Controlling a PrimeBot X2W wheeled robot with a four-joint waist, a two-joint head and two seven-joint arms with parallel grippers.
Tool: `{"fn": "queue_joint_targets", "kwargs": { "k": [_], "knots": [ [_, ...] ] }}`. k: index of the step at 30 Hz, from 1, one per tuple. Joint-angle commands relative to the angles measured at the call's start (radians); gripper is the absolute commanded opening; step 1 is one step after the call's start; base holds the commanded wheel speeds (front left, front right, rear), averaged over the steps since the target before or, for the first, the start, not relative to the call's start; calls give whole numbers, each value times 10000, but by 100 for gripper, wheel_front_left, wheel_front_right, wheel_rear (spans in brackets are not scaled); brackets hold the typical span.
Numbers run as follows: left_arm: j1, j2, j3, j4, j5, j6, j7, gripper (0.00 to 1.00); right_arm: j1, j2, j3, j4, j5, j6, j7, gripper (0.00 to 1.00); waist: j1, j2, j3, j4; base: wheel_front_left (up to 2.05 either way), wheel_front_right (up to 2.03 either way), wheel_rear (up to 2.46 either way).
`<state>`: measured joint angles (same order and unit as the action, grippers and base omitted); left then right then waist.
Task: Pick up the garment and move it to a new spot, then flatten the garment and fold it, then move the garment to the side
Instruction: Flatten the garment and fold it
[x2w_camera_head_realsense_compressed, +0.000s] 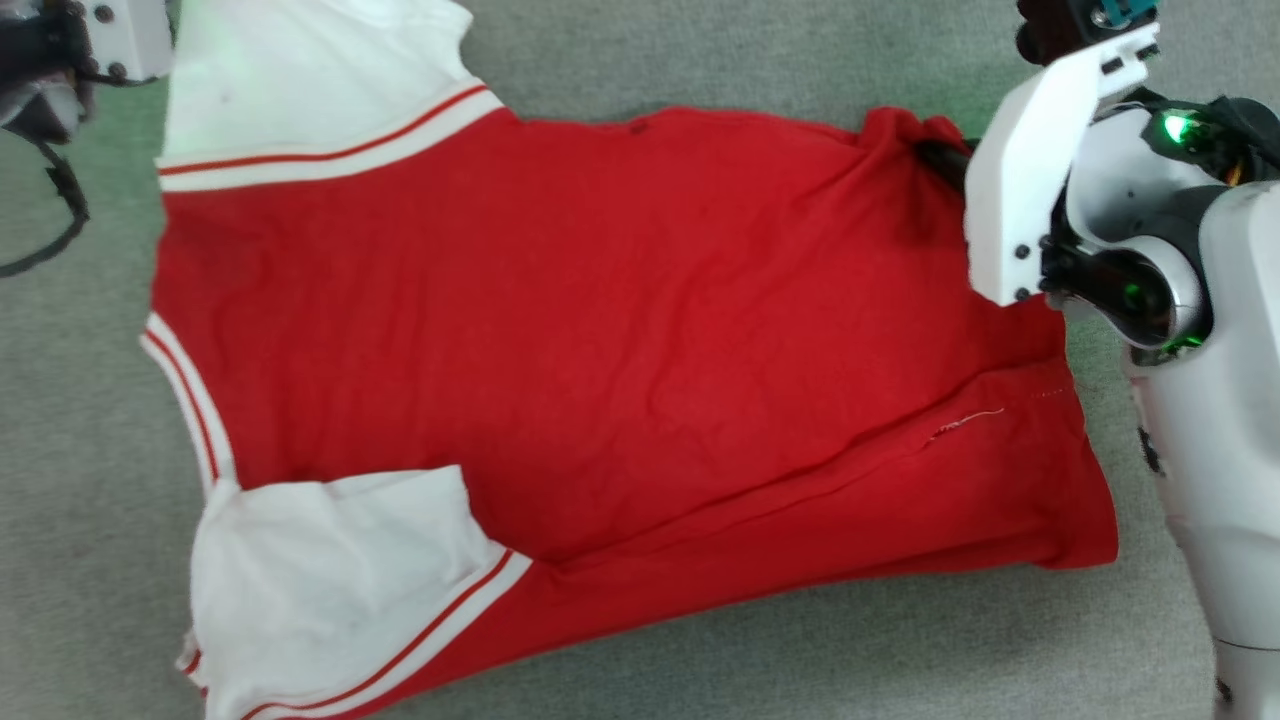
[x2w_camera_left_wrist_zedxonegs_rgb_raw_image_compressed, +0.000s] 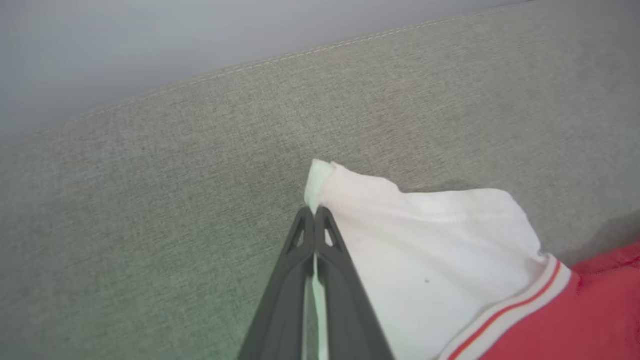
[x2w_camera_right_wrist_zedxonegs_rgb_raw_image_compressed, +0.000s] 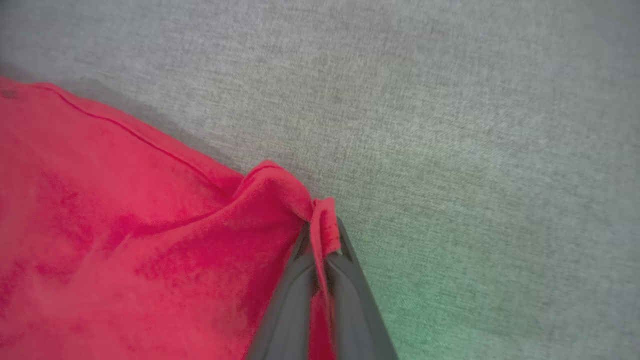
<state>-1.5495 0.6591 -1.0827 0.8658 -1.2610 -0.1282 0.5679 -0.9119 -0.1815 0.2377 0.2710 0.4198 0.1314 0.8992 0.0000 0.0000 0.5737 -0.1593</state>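
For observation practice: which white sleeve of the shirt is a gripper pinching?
The far sleeve, top left in head view: the left gripper pinches its edge; the near sleeve lies free.

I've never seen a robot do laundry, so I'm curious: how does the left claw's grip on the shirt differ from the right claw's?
The left claw pinches the edge of a white sleeve; the right claw pinches a red corner. The sleeve lies fairly smooth at the left claw; the red corner bunches into folds at the right claw. Both are shut on the garment, above grey fabric.
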Motion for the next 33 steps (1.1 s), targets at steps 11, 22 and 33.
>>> {"fn": "queue_joint_targets", "kwargs": {
  "k": [11,22,33],
  "knots": [
    [1010,689,-147,-1682,-762,-31,-160,0,1641,-1549,-201,-1407,410,-16,-436,0,0,0,-1684,1009,0,0,0],
    [2870,2266,-582,-4936,-1179,1007,307,0,4094,-2705,-575,-3100,1026,-16,266,0,0,0,-3099,1672,0,0,0],
    [5833,3933,-1196,-9737,-2267,3649,-80,0,6349,-2836,-1076,-3346,1470,-16,817,0,0,0,-3688,1988,0,0,0]
  ]
}}
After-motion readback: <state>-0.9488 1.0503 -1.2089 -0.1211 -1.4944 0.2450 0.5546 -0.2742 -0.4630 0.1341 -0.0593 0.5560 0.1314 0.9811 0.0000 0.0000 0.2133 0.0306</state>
